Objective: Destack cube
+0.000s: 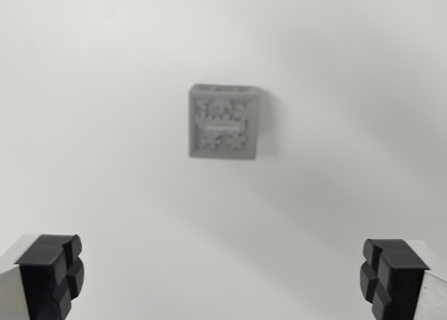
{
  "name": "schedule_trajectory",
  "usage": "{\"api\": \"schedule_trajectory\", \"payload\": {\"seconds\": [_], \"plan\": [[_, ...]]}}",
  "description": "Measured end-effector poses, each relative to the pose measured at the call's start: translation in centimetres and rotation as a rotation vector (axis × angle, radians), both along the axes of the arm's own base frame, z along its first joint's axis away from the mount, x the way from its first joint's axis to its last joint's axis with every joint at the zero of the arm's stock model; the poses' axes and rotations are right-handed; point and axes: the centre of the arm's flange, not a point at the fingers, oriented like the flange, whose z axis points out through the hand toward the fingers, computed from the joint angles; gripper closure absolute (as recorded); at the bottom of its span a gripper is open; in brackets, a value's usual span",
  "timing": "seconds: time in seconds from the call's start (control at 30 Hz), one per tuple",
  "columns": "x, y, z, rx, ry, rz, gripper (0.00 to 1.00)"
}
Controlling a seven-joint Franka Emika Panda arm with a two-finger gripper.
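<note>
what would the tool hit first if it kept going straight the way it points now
Probably the bare white surface, not the grey cube: the open tool sits lower in frame than the cube. Depth is unclear, so this is hedged.

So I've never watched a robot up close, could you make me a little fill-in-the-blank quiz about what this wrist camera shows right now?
1. The gripper holds nothing; its two black fingers stand wide ____.
2. The cube is ____ in colour, with a raised pattern on the face toward the camera.
3. The cube sits on a plain ____ surface.
4. In the wrist view, the cube lies ____ the fingertips, not between them.

Missing words: apart (open); grey; white; above
</note>
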Motion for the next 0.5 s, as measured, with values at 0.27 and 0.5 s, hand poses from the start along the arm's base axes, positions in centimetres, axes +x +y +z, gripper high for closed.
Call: {"api": "schedule_trajectory", "payload": {"seconds": [0.27,0.5], "plan": [[0.0,0.0,2.8,0.0,0.0,0.001,0.0],[0.0,0.0,4.9,0.0,0.0,0.001,0.0]]}}
